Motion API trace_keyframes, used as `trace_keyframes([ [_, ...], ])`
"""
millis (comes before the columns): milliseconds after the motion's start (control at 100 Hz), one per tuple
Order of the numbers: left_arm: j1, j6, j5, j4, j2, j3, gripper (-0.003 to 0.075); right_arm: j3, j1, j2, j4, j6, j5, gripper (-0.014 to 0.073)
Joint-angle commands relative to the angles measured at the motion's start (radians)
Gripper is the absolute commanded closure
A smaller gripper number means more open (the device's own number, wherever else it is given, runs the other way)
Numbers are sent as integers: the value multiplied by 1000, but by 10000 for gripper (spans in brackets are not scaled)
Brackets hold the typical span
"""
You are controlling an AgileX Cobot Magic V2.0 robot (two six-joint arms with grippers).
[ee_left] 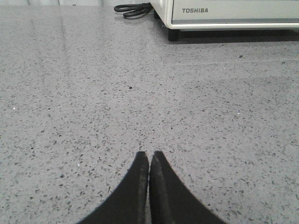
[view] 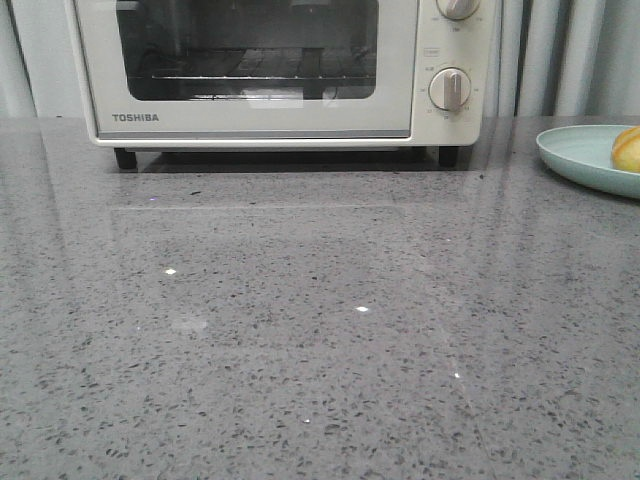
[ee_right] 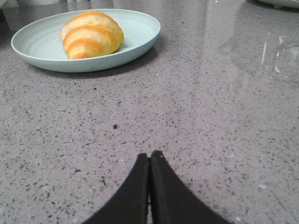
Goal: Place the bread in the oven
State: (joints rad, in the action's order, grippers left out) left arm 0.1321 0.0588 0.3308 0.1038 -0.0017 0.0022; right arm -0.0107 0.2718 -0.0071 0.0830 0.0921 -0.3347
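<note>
Grey speckled stone countertop (view: pixel 320 330), glossy, with small bright light spots and a faint reflection of the oven on it. Pale vertical panels or curtain folds behind, at the back right in the front view.

Oven (view: pixel 285 70) at the far edge of the counter, cream-white, TOSHIBA on the lower door strip. Door shut; wire rack visible through the dark glass. Two round dials (view: pixel 451 89) stacked on its right side. Short black feet lift it off the surface. A coiled black cord (ee_left: pixel 133 9) lies on the counter just beside its corner, in the left wrist view.

Broad stretch of bare counter between oven front and near edge.

Pale green plate (view: pixel 580 155) at the right, cut by the frame edge in the front view, well apart from the oven.

Bread (ee_right: pixel 91 34) lies on the plate, toward one side of it: golden-orange, glossy, crossed by paler cream stripes, rounded croissant form.

Left gripper (ee_left: pixel 149 161): black fingers pressed together, nothing between them, low over bare counter. Right gripper (ee_right: pixel 149 161): same, fingers closed on nothing, plate and bread ahead of it, not touching.
</note>
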Motion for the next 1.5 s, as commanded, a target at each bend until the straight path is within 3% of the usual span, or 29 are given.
trace_keyframes([
  [0, -4, -7, -71, 12, -27, 22, 741, -26, 3, -21, 2, -13, 23, 641],
  [280, -4, -7, -80, 7, -27, 22, 741, -24, 3, -21, 2, -13, 38, 641],
  [400, -4, -10, -112, 45, -27, 22, 741, -24, 3, -21, 106, -13, 170, 641],
  [570, -4, -15, -210, 566, -27, 22, 742, -24, 3, -21, 23, 4, 551, 641],
  [710, -4, -15, -233, 699, -27, 22, 741, -24, 3, -21, -88, 113, 719, 641],
  [840, -4, -15, -249, 868, -27, 20, 741, -18, 3, -21, -251, 249, 569, 641],
  [930, -4, -15, -264, 961, -27, 15, 741, 12, 1, -21, -255, 249, 458, 641],
  [1010, 1, 11, -235, 943, -27, -18, 742, 43, -35, -21, -260, 250, 433, 641],
  [1130, 12, 163, -150, 892, 16, -119, 742, 111, -154, -7, -261, 240, 315, 641],
  [1250, 12, 310, -76, 874, 139, -258, 742, 213, -313, 59, -161, 163, 144, 641],
  [1380, 12, 499, 8, 874, 323, -424, 742, 306, -435, 161, -83, 144, 106, 641],
  [1490, 12, 634, 66, 874, 496, -573, 742, 376, -467, 241, -74, 144, 100, 641],
])
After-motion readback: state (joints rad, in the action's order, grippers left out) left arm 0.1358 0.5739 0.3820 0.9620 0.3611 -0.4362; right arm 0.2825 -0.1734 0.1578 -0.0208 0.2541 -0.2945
